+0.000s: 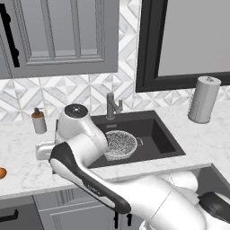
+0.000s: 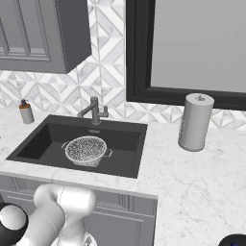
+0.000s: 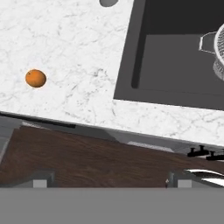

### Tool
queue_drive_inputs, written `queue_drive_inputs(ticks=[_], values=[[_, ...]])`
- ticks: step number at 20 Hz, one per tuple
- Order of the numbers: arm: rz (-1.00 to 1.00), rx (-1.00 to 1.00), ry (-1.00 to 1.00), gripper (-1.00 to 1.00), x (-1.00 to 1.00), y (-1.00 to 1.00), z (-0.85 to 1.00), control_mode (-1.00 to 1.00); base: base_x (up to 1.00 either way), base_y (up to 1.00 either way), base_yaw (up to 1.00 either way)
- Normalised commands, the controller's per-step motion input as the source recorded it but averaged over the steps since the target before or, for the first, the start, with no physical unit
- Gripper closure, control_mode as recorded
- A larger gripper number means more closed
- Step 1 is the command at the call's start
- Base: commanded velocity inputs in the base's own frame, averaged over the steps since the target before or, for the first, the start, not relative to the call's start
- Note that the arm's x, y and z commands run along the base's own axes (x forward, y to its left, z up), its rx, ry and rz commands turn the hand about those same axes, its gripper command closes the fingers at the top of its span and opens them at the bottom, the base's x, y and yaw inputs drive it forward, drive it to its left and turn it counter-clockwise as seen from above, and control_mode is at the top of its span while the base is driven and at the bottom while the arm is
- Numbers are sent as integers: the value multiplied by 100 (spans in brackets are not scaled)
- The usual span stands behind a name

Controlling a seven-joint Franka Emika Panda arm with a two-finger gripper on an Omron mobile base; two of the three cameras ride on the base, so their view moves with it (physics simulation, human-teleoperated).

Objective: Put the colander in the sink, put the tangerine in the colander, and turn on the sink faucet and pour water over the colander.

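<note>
The colander (image 1: 119, 143) is seen resting inside the sink (image 1: 158, 134). The tangerine (image 3: 36, 78) is left on the counter (image 3: 78, 52), at nine o'clock from the sink. The arm is bent high, with the hand looking down. How wide the gripper is cannot be told.

Stood upright on the white marble counter (image 2: 202, 182), right of the basin, a grey paper towel roll (image 2: 195, 122), near the patterned tile backsplash (image 1: 67, 92). Perched at the far left by the wall, a small soap dispenser (image 1: 39, 121) with a brown top. Hung above, grey upper cabinets (image 1: 58, 36) and a dark-framed window (image 2: 192, 48); ran below the counter edge, grey lower cabinet fronts (image 2: 120, 216) over a brown wood floor (image 3: 87, 157).
</note>
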Motion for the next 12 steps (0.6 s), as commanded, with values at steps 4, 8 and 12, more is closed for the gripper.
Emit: queue_drive_inputs(ticks=[4,8,12], values=[[9,-3,0,-100,14,76,-14,-100,0,0,0],[9,-2,1,-100,22,63,-22,-100,0,0,0],[6,-1,1,-100,23,63,-44,-100,0,0,0]])
